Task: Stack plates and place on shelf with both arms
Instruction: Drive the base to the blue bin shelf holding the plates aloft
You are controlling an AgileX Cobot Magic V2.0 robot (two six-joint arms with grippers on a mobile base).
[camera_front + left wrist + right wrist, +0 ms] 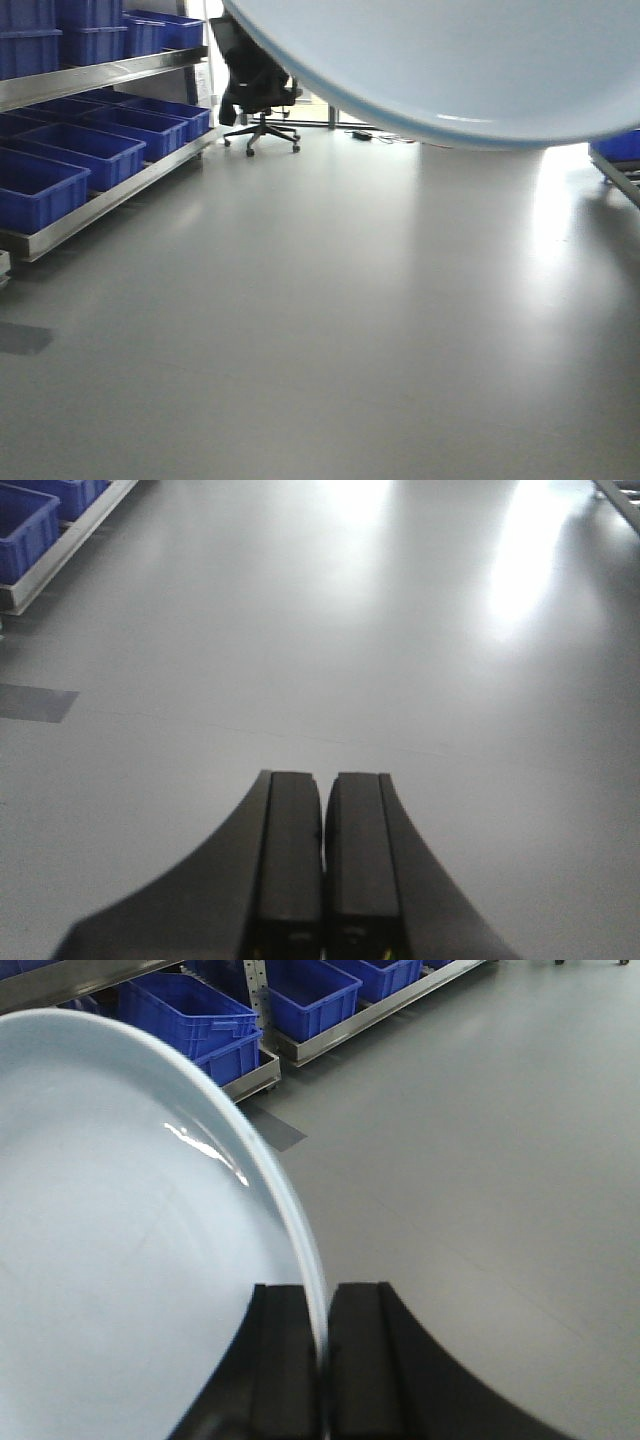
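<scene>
A pale bluish-white plate (120, 1250) fills the left of the right wrist view, held on edge. My right gripper (323, 1300) is shut on its rim, one black finger on each side. The same plate (470, 60) fills the top of the front view, raised above the grey floor. My left gripper (325, 780) is shut and empty, its black fingers (295, 850) pressed together over bare floor. A second plate is not in view. A steel rack (110, 190) with blue crates stands at the left of the front view.
Blue plastic crates (70, 150) sit on the rack's lower level, and they also show in the right wrist view (215, 1015). A black office chair (258, 95) stands at the back. Another rack edge (620, 175) shows at the far right. Grey floor (320, 330) spreads between.
</scene>
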